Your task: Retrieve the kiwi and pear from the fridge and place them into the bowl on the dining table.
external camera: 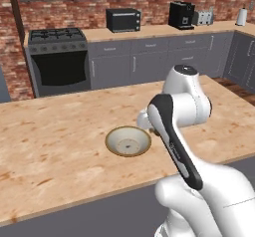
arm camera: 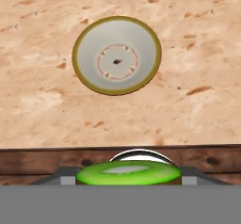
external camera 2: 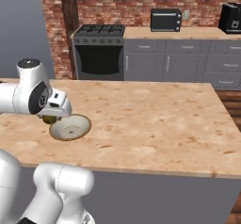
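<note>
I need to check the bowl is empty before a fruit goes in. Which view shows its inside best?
The hand view: it looks straight down into the bowl, whole rim and bare inside visible. The left base view shows it slanted, beside the arm; the right base view has the gripper covering its far-left rim.

My own arm hides my pincer (external camera 2: pixel 49 119) from the left; its finger tips are hidden. The green-topped fruit (arm camera: pixel 128 174) is cut off below.

Bowl (external camera: pixel 128 141) on dining table (external camera: pixel 55 146)
</note>
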You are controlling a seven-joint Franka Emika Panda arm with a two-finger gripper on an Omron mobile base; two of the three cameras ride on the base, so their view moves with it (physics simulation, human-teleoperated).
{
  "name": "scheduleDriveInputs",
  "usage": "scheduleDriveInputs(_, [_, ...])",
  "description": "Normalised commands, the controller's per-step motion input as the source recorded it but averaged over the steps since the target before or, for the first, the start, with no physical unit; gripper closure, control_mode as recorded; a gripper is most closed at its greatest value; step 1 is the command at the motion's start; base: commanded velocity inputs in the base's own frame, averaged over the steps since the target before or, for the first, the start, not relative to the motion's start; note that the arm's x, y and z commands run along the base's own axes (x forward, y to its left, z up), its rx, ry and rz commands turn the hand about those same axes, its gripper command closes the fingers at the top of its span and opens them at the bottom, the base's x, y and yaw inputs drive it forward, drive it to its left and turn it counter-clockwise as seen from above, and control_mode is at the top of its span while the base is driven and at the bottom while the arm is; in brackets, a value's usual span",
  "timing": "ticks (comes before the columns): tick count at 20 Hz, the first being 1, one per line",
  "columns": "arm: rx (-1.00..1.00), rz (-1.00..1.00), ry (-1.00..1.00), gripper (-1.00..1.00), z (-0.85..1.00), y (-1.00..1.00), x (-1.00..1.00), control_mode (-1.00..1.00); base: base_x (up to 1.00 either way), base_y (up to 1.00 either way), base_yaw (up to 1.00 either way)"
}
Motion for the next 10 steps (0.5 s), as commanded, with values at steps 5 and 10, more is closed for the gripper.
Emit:
scheduleDriveInputs(5, [0.00,0.01,0.03,1.00,-0.47,0.15,0.29,-1.00,0.00,0.00,0.00])
scheduleDriveInputs(10, [0.00,0.00,0.00,1.00,-0.27,0.14,0.37,-1.00,0.00,0.00,0.00])
